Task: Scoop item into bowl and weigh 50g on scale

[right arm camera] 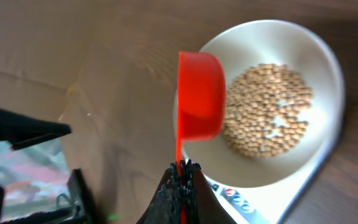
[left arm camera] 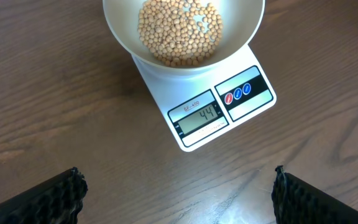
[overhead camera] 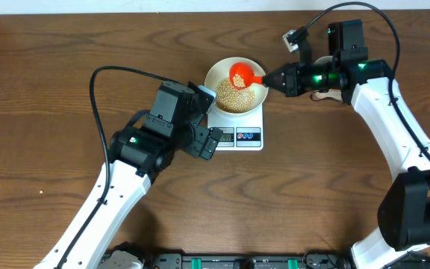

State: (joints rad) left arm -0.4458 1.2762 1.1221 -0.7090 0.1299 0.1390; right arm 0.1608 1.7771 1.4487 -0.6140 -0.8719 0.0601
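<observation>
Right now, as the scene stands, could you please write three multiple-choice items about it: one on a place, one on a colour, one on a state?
1. The bowl stands
A) on the scale
B) beside the scale
C) under the scale

2. The scoop is
A) blue
B) red
C) white

3. The right gripper is
A) open
B) shut on the scoop
C) shut on the bowl

Answers:
1 A: the bowl sits on top of the scale, behind its display.
2 B: the scoop shows bright red over the bowl.
3 B: the gripper is closed on the thin red handle of the scoop.
</observation>
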